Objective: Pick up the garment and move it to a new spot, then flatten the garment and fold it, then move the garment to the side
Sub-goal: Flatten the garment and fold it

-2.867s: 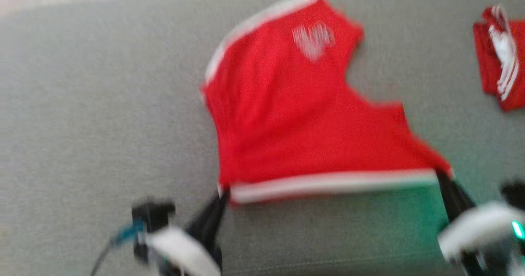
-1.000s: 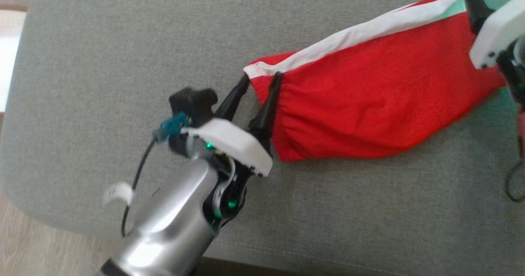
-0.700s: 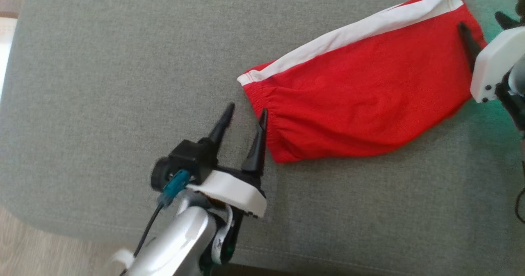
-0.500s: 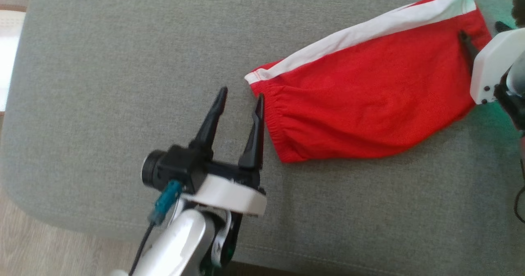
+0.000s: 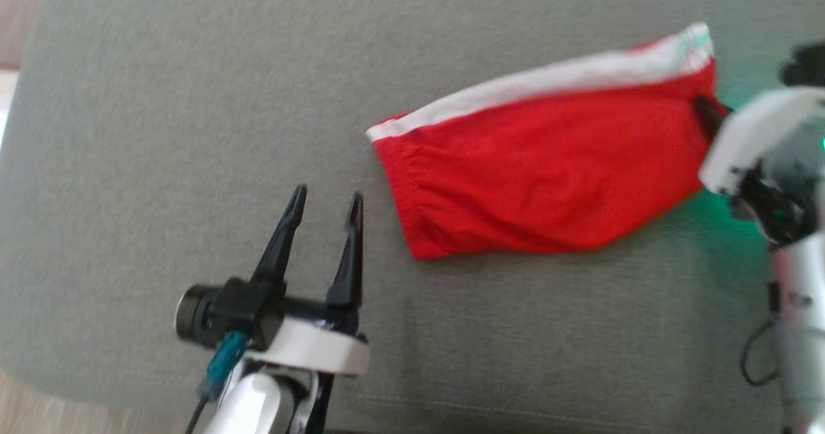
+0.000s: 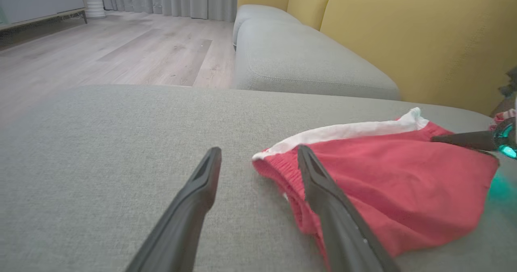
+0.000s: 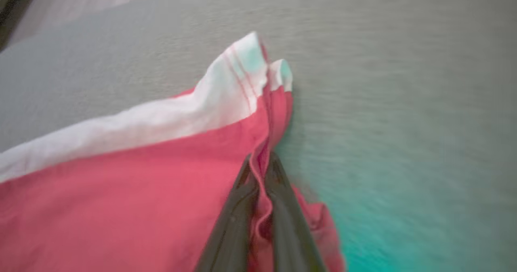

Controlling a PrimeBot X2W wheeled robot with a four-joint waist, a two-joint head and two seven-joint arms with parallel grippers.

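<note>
Pinching one red garment [image 5: 541, 176]: right gripper [image 7: 260, 159] (left gripper [image 5: 327, 197] agape, apart)

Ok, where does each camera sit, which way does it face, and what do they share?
Head view: from the head, looks down on the grey cushion and red shorts; left claw lower left, right claw at right.
Left wrist view: low, along its open fingers, across the cushion towards a yellow sofa back.
Right wrist view: along its shut fingers, pinching the shorts' edge.
Shared: all three show the shorts; the left wrist view also catches the right claw.
</note>
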